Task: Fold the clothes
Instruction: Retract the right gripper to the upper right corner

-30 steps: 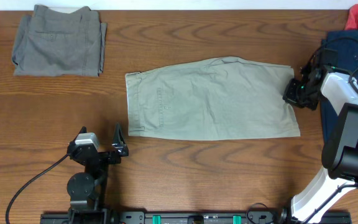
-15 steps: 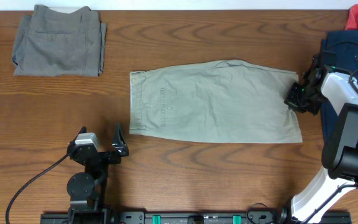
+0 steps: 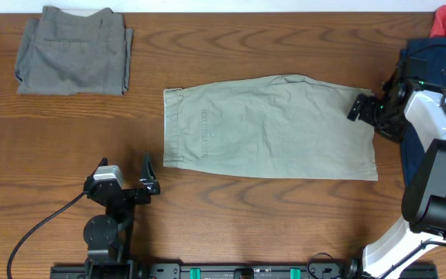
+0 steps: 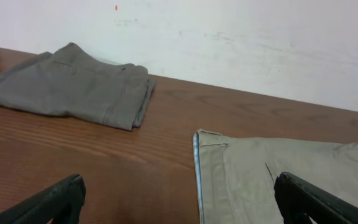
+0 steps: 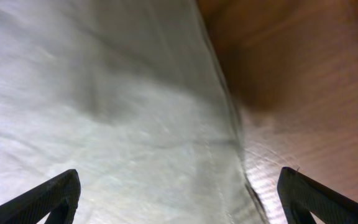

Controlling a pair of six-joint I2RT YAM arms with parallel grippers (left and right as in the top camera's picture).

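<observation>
The pale khaki-green shorts lie flat mid-worktop, waistband left, leg hem right. The right tool hangs over the hem's far corner, fingers spread wide and holding nothing; whether it touches the cloth is hard to tell. A good fold probably needs a pinch through every layer at the hem, then a low carry toward the waistband with the edges squared. The left tool sits near the front edge, wide and empty. The wood-grain worktop meets a white wall. Folded grey shorts lie far left, and a navy garment far right.
</observation>
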